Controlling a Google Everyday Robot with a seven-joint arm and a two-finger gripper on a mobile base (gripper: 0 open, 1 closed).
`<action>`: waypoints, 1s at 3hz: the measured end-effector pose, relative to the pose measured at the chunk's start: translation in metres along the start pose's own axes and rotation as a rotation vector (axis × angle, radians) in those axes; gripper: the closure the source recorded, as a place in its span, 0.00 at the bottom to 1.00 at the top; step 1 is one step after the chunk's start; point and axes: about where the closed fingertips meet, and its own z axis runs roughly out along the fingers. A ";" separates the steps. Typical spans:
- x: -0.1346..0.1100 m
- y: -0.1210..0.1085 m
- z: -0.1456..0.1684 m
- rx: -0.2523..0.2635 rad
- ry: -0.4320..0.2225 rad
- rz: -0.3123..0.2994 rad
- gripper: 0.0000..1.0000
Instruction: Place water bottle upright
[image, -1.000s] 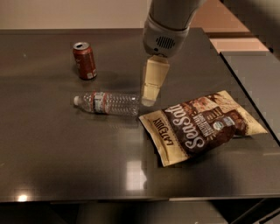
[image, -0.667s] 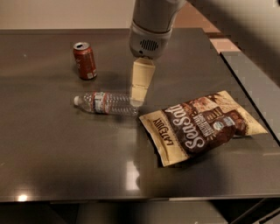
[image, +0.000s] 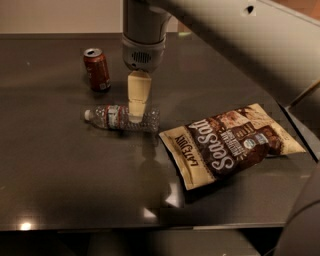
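Observation:
The water bottle (image: 116, 117) lies on its side on the dark table (image: 60, 170), white cap pointing left, label band near the neck. My gripper (image: 136, 118) hangs straight down from the grey wrist, and its cream-coloured fingers (image: 138, 95) reach down over the middle of the bottle's body. The fingertips are still higher than the bottle, in front of its ribbed part.
A red soda can (image: 97, 69) stands upright behind and left of the bottle. A brown and cream chip bag (image: 227, 145) lies flat to the right of the bottle. The arm's large grey link (image: 240, 45) crosses the upper right.
The gripper has moved left and down, from above the bottle's base end to over its middle. The bottle, can and bag have not moved.

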 end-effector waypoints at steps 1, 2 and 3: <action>-0.015 -0.002 0.013 -0.010 0.009 0.009 0.00; -0.024 0.000 0.025 -0.019 0.022 0.034 0.00; -0.034 0.008 0.039 -0.028 0.041 0.051 0.00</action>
